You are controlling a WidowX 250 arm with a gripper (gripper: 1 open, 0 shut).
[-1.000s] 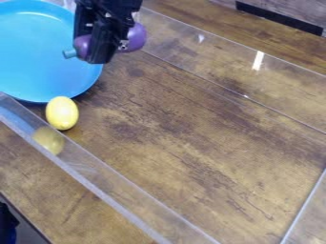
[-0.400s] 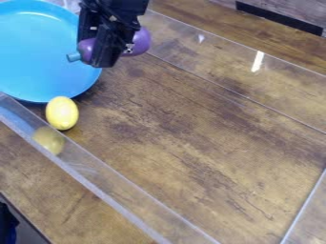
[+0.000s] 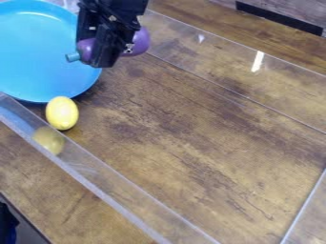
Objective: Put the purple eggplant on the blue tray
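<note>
My black fingers (image 3: 105,50) are pinched on the small glossy purple toy eggplant (image 3: 132,41), which bulges out on either side of them and is carried above the worn brown wooden surface (image 3: 192,124). Taking the large round sky-blue plastic tray (image 3: 38,52) as landmark: the eggplant hangs at its right-hand rim, at the edge and not over its middle. The yellow lemon-like ball (image 3: 61,112) lies on the wood just beside the tray's near rim, below my fingers in the view.
</note>
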